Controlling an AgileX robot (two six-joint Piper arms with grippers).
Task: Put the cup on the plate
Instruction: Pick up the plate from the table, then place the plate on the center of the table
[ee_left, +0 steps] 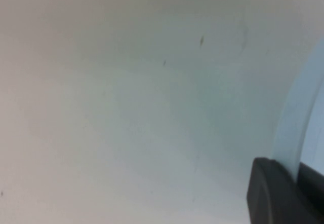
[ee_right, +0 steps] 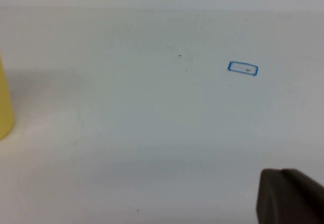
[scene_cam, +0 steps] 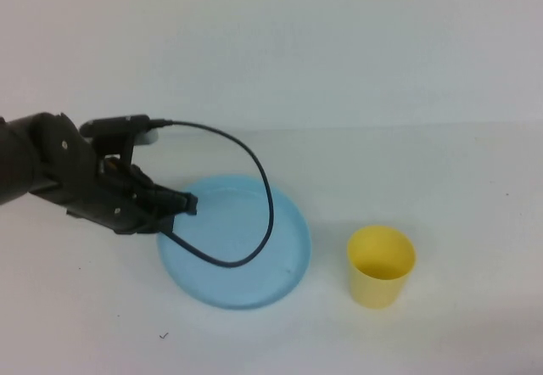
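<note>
The pale blue plate is held up above the white table, left of centre. My left gripper is at the plate's left rim. In the left wrist view the plate's rim runs between the two dark fingers of my left gripper, which are shut on it. The yellow cup stands upright on the table to the right of the plate, apart from it. It shows at the edge of the right wrist view. My right gripper is empty, its fingers together, off to the cup's side, and out of the high view.
A black cable loops from the left arm over the plate. A small blue rectangle mark is drawn on the table. A small dark mark lies near the table's front edge.
</note>
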